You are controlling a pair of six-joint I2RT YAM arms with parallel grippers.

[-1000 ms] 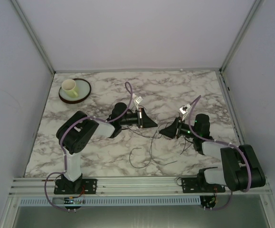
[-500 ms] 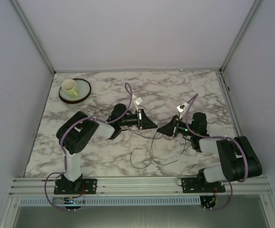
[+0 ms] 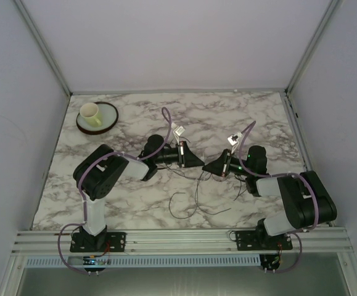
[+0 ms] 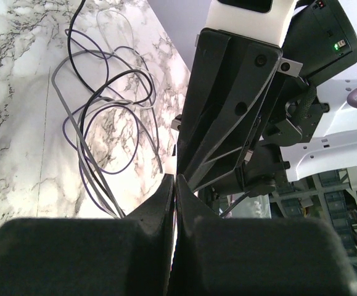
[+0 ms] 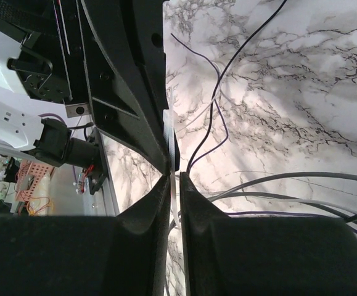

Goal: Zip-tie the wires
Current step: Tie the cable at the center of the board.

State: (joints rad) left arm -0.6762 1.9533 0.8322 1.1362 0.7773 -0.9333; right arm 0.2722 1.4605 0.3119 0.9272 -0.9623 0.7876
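The left gripper (image 3: 198,162) is kept pressed shut as the right gripper (image 3: 208,168) is brought leftward up to it, jaws narrowed onto a thin pale strip (image 5: 171,139). On the marbled table (image 3: 246,114), between pale grey walls (image 3: 166,43), the wires (image 3: 195,194) are strewn in thin dark loops just nearside of both grippers.

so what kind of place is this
Probably a robot lab test cell: left arm and right arm bolted to a rail at a marble-look table, plain walls boxing it in, loose wires on it.
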